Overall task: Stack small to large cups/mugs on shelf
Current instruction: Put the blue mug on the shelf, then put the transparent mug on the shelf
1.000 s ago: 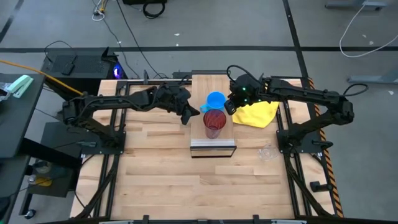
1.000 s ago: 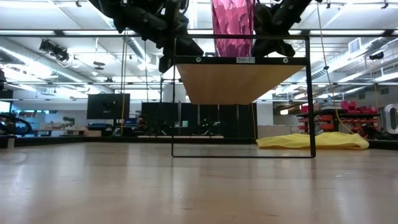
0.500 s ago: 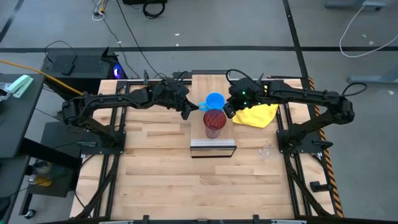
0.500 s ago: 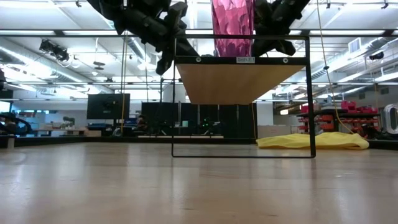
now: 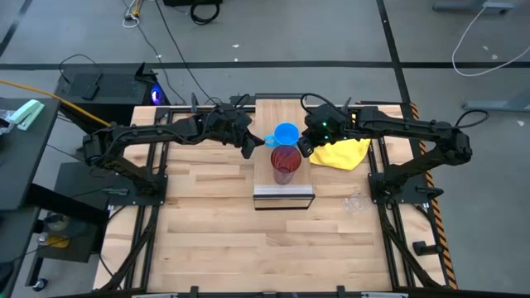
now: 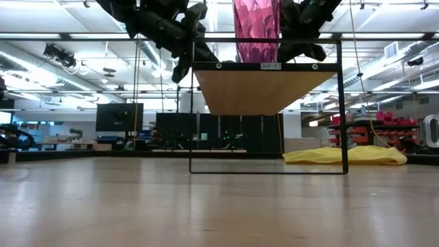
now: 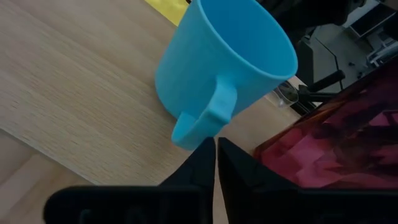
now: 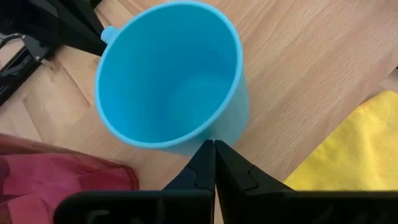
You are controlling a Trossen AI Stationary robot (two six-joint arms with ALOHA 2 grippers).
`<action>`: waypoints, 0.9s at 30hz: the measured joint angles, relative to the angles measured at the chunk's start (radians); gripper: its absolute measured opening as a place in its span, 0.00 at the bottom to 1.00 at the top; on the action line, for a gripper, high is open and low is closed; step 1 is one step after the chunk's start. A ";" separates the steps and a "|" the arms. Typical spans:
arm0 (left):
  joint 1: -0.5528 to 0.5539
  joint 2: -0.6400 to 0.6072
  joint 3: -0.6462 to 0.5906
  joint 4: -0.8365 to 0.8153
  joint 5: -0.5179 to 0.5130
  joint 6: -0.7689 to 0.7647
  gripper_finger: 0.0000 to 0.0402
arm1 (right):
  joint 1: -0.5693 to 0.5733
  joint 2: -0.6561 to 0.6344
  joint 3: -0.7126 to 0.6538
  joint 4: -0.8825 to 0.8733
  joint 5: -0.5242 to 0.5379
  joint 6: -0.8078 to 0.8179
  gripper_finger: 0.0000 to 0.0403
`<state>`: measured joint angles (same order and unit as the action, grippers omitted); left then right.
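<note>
Two pinched-together claws, left (image 5: 248,150) and right (image 5: 304,144), flank the mug (image 5: 286,132) behind the shelved tumbler (image 5: 286,164); gripping the mug comes next.

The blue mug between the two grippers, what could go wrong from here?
Both grippers, left and right, look shut and flank the blue mug; a nudge from either could tip it. The red tumbler stands on the shelf right beside them, so a sideways sweep might knock it off.
</note>
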<state>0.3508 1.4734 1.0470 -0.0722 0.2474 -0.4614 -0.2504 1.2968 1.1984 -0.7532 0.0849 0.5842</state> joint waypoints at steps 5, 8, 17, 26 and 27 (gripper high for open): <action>0.000 0.000 0.000 0.000 -0.006 0.000 0.08 | 0.000 0.000 0.000 0.000 0.000 0.000 0.02; 0.006 0.000 0.000 -0.003 -0.008 0.000 0.07 | 0.000 0.000 0.000 0.000 0.000 0.001 0.02; 0.045 0.000 0.000 -0.052 -0.008 0.001 0.08 | 0.000 -0.004 0.000 -0.035 0.009 0.027 0.02; 0.079 -0.001 0.000 -0.132 -0.008 -0.006 0.11 | 0.000 -0.074 0.000 -0.100 0.079 0.064 0.02; 0.081 -0.001 0.000 -0.150 -0.008 -0.001 0.10 | 0.000 -0.086 0.000 -0.112 0.081 0.074 0.02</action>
<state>0.4318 1.4727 1.0470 -0.2218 0.2394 -0.4628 -0.2508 1.2106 1.1988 -0.8655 0.1659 0.6587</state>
